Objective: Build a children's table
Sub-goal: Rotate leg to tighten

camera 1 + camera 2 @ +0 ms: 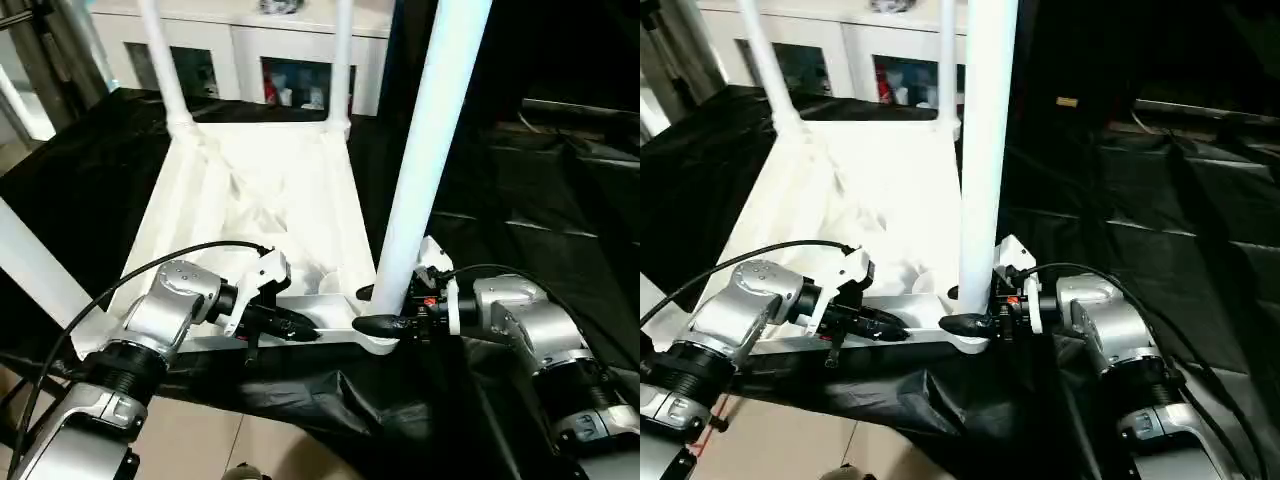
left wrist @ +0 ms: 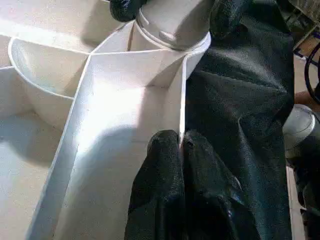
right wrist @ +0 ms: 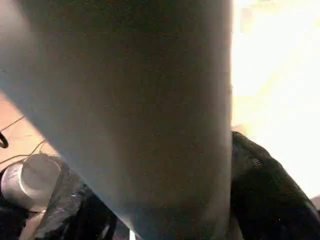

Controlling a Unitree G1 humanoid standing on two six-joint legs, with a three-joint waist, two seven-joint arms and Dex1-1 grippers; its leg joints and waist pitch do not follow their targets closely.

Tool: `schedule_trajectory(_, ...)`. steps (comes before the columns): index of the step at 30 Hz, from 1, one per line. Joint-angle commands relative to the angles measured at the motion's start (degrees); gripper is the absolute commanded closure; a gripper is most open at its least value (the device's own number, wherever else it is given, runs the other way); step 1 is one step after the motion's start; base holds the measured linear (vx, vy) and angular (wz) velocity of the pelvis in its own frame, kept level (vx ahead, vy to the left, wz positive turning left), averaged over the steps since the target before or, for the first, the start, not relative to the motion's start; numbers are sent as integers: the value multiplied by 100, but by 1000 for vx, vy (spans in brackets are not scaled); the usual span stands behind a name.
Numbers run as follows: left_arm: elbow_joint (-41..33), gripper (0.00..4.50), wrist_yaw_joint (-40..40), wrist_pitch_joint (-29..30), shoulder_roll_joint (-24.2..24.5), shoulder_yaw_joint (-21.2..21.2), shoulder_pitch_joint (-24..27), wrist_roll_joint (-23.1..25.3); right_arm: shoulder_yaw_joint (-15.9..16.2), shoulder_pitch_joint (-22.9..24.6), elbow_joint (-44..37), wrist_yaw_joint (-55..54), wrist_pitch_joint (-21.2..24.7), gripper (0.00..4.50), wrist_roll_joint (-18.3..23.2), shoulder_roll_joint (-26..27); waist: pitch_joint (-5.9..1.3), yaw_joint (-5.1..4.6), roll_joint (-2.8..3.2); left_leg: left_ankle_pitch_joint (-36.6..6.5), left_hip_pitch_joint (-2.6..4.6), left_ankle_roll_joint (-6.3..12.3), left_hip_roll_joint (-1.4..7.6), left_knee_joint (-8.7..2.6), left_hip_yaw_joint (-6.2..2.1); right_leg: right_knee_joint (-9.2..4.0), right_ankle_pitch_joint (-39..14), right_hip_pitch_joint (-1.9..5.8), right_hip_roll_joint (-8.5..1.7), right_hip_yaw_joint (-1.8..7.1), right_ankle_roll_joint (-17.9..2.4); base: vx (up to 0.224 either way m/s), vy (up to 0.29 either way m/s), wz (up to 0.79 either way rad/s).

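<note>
The white table top (image 1: 262, 196) lies upside down on black cloth, ribbed underside up. Two legs (image 1: 160, 60) stand in its far corners, and another leg (image 1: 35, 262) slants past the near left corner. A thick white leg (image 1: 425, 130) stands upright in the near right corner socket (image 2: 170, 37). My right gripper (image 1: 383, 308) is closed around the base of this leg, one black finger in front of it and one behind. My left gripper (image 2: 181, 150) is shut on the thin near rim wall (image 2: 181, 100) of the table top, left of that socket.
Black cloth (image 1: 530, 210) covers the work surface and hangs over its near edge. A white cabinet (image 1: 235, 50) with glass doors stands behind the table top. Cables run along both silver forearms. Pale floor (image 1: 200, 440) shows below the near edge.
</note>
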Motion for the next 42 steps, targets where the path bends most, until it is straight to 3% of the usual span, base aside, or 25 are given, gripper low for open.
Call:
schedule_trajectory(1, -325, 450, -42, -86, -218, -40, -148, -286, 375, 112, -52, 57, 147, 193, -59, 89, -364, -12, -15, -1168, 31, 283, 153, -344, -12, -424, -1668, 301, -437, 257, -1057, 0, 0, 0)
schedule_trajectory(4, -264, 450, 80, -123, -258, -29, -181, -261, 359, 136, -42, -35, 117, 203, -58, 131, -362, -9, -21, -1193, 31, 260, 146, -348, -16, -440, -1833, 302, -439, 255, -980, 0, 0, 0)
schedule_trajectory(8, 63, 450, 886, -174, -576, 176, -408, -124, -12, 70, 336, -1187, -144, 213, -178, 647, -345, -51, -28, -1312, 39, 148, 123, -354, -22, -477, -2122, 271, -444, 252, -903, 0, 0, 0)
schedule_trajectory(10, 357, 450, 1507, -239, -806, 289, -597, 17, -276, -104, 828, -2270, -322, 224, -352, 1024, -331, -102, -27, -1381, 66, 48, 99, -363, -36, -521, -2471, 249, -445, 243, -779, 0, 0, 0)
schedule_trajectory(12, 552, 450, 1887, -201, -983, 329, -727, 91, -484, -235, 1217, -3097, -462, 228, -393, 1317, -337, -184, -38, -1385, 17, 38, 83, -372, -58, -533, -2634, 300, -458, 221, -671, 0, 0, 0)
schedule_trajectory(15, 723, 450, 2330, -148, -1201, 380, -850, 152, -705, -357, 1541, -3797, -506, 237, -324, 1636, -334, -273, -38, -1436, -7, 61, 71, -378, -73, -564, -2784, 303, -455, 208, -570, 0, 0, 0)
schedule_trajectory(18, 887, 450, 2912, -145, -1494, 451, -970, 196, -876, -478, 1769, -4398, -568, 240, -267, 2097, -339, -319, -30, -1454, 24, 109, 69, -360, -57, -571, -2656, 272, -442, 221, -666, 0, 0, 0)
schedule_trajectory(22, 997, 450, 3138, -256, -1659, 471, -1011, 243, -814, -517, 1839, -4440, -783, 241, -392, 2356, -341, -319, -28, -1471, 34, 173, 76, -357, -46, -557, -2465, 264, -433, 226, -763, 0, 0, 0)
schedule_trajectory(23, 1007, 450, 3106, -319, -1660, 429, -1001, 268, -762, -511, 1841, -4302, -931, 185, -409, 2365, -344, -316, -23, -1480, 33, 185, 83, -361, -50, -553, -2433, 268, -440, 226, -782, 0, 0, 0)
schedule_trajectory(30, 958, 450, 2895, -661, -1484, 248, -827, 382, -465, -235, 1280, -3407, -1150, 134, -450, 1875, -337, -289, -40, -1481, 36, 269, 92, -362, -35, -540, -2254, 281, -434, 245, -839, 0, 0, 0)
schedule_trajectory(33, 973, 450, 2856, -806, -1378, 194, -783, 477, -518, -41, 912, -2929, -1231, 134, -376, 1415, -351, -236, -74, -1346, 42, 348, 109, -351, -22, -511, -2023, 288, -430, 258, -883, 0, 0, 0)
schedule_trajectory(35, 979, 450, 2863, -852, -1352, 187, -774, 505, -530, 14, 822, -2796, -1249, 134, -363, 1259, -351, -213, -59, -1336, 62, 366, 119, -344, -11, -504, -1896, 266, -424, 265, -963, 0, 0, 0)
schedule_trajectory(37, 1000, 450, 2830, -954, -1304, 201, -760, 521, -606, 133, 620, -2475, -1237, 134, -279, 920, -353, -178, -71, -1263, 26, 378, 116, -346, -16, -488, -1836, 309, -428, 258, -955, 0, 0, 0)
schedule_trajectory(39, 962, 450, 2741, -1003, -1217, 223, -715, 481, -766, 361, 169, -1928, -989, 134, -83, 354, -358, -95, -83, -1223, 63, 455, 128, -329, 6, -483, -1714, 292, -420, 274, -958, 0, 0, 0)
schedule_trajectory(40, 962, 450, 2741, -1003, -1217, 223, -715, 481, -766, 361, 169, -1928, -989, 134, -83, 354, -356, -78, -88, -1214, 61, 468, 131, -327, 7, -479, -1691, 292, -416, 277, -949, 0, 0, 0)
schedule_trajectory(42, 923, 450, 2688, -1071, -1143, 190, -665, 466, -844, 514, -78, -1658, -823, 134, -20, -6, -367, -74, -106, -1067, 4, 486, 124, -327, -2, -448, -1650, 326, -424, 264, -933, 0, 0, 0)
